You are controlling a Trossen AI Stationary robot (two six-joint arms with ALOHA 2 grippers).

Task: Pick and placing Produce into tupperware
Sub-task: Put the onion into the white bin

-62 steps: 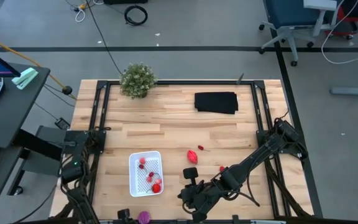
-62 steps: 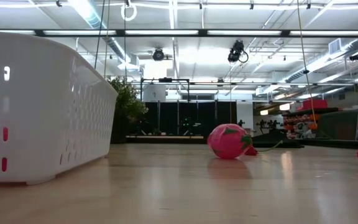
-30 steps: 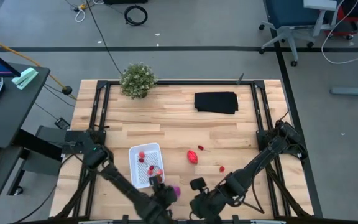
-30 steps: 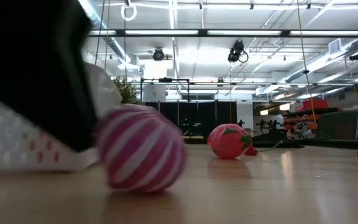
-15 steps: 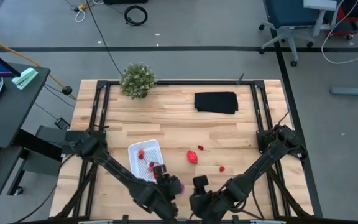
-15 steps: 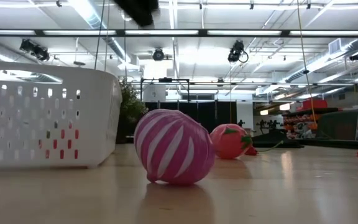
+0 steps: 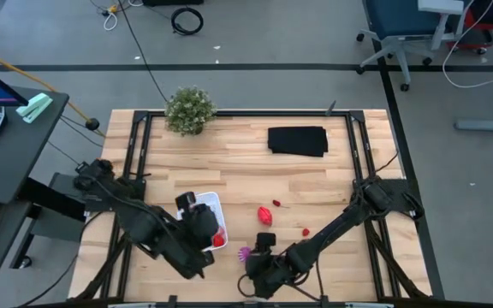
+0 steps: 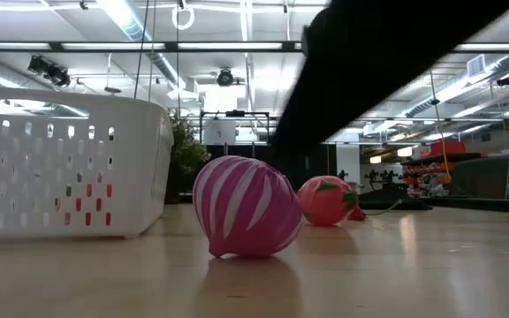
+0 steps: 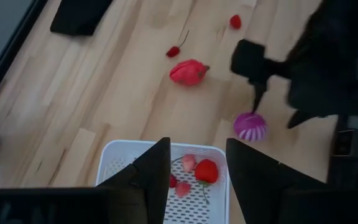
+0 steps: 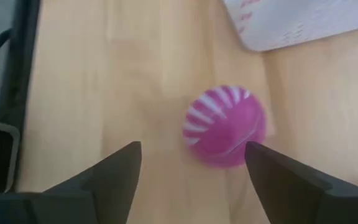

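The purple-magenta striped ball [image 7: 245,254] rests on the table near the front edge; it also shows in the low view [image 8: 246,208]. The white tupperware [image 7: 216,208] holds several small red pieces [image 9: 206,171]. My left gripper [image 9: 197,163] hovers open and empty above the tupperware [image 9: 120,155]. My right gripper [image 10: 192,149] is open above the ball [image 10: 225,126], a finger on either side, touching nothing. The larger red oblong [image 7: 265,215] and two tiny red pieces [image 7: 305,231] lie on the table.
A flat black cloth [image 7: 298,140] lies at the far right and a bushy green plant [image 7: 188,109] stands at the far left corner. Bare wood lies between them and the produce. My two arms are close together near the front edge.
My left gripper has drawn back from the ball, toward the table's far side, and now hangs over the tupperware. The ball has moved rightward and away from the front edge and come to rest. The tupperware still stands flat. My right gripper has come over the ball.
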